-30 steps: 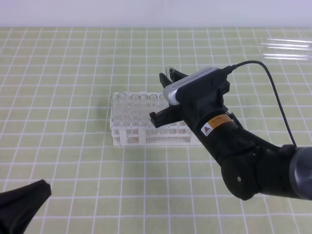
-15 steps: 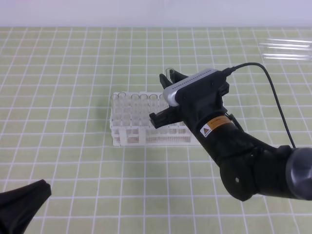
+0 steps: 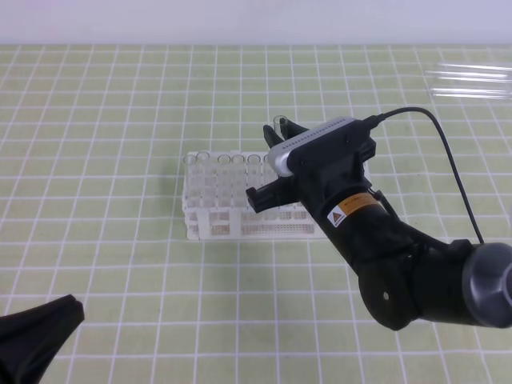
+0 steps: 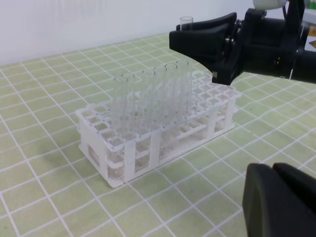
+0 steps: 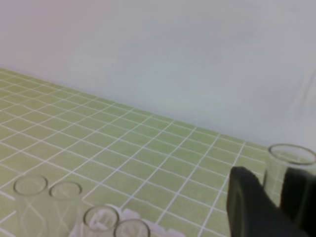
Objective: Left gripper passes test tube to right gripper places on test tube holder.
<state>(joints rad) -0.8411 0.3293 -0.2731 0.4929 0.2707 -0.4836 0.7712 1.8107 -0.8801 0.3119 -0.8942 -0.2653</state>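
Observation:
The white test tube holder point(image 3: 214, 221) stands mid-table with a row of clear tubes upright in it. Above its right end, my right gripper point(image 3: 276, 139) is shut on the test tube point(image 3: 279, 122), which stands upright with its open rim poking above the fingers. In the left wrist view that rim point(image 4: 186, 20) shows over the black right gripper point(image 4: 192, 40), above the holder point(image 4: 148, 148); the tube's lower part is hidden. The right wrist view shows the tube point(image 5: 291, 157) between my fingers point(image 5: 247, 200). My left gripper point(image 3: 70, 312) is shut and empty at the near left, also seen in the left wrist view point(image 4: 273, 174).
Several spare clear tubes point(image 3: 472, 80) lie at the far right of the green checked cloth. A row of tubes point(image 4: 153, 94) fills the holder's near-left side; its rims point(image 5: 64, 190) show below my right gripper. A white wall bounds the far edge.
My right gripper has shifted slightly right and down with the test tube over the holder. The left gripper has stayed where it was.

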